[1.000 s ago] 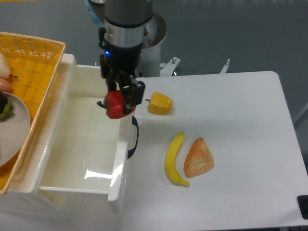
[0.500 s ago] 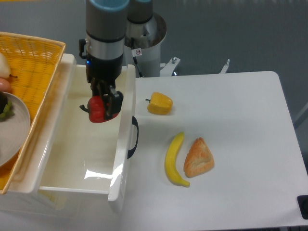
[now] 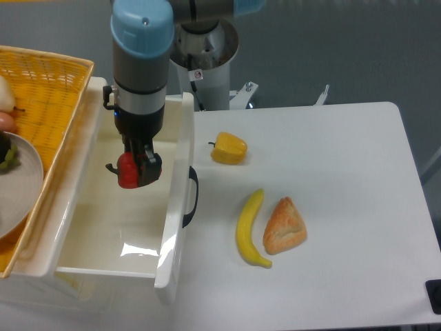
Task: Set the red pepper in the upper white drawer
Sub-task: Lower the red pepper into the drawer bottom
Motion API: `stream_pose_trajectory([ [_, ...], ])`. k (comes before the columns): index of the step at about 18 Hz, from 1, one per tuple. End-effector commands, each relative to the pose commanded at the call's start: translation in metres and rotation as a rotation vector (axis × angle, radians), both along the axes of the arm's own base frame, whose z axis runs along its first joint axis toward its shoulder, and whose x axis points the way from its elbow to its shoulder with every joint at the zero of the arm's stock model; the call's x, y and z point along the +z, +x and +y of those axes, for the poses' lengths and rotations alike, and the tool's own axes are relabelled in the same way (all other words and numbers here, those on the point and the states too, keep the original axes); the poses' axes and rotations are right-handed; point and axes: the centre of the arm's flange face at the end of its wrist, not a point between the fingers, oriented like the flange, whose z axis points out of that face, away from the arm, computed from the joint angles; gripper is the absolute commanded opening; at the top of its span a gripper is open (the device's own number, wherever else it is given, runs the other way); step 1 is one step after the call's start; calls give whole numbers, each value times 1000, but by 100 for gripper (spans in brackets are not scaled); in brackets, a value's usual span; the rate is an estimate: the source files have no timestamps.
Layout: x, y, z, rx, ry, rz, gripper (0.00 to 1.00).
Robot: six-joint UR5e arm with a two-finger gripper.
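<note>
item: red pepper. small, glossy, red; a dark stem tip sticks out on its left side. location: clamped in the gripper, hanging over the inside of the white drawer, toward the back half of the tray and nearer the handle side. whether it touches the drawer floor cannot be told from this view; it looks to be above it.

item: gripper. state: fingers closed around the pepper from above, the fruit bulging out below and to the left of them. arm upright, wrist pointing straight down into the drawer.

item: white drawer. pulled open, deep tray, dark curved handle on the front wall. nothing seen lying inside.

step in hand: the carry is done and the pepper sits over its target; the release stage, by my reading.

next move calls for: a short descent so the pepper does not bounce or roll, then opening the fingers and lifting straight up, clear of the drawer wall.

other items: yellow pepper, banana and pastry on the table, well apart from the gripper; wicker basket beside the drawer.
</note>
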Motion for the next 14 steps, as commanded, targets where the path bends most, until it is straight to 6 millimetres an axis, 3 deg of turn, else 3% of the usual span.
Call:
stream_pose_trajectory([
  [14, -40, 8, 22, -33, -42, -26, 34],
])
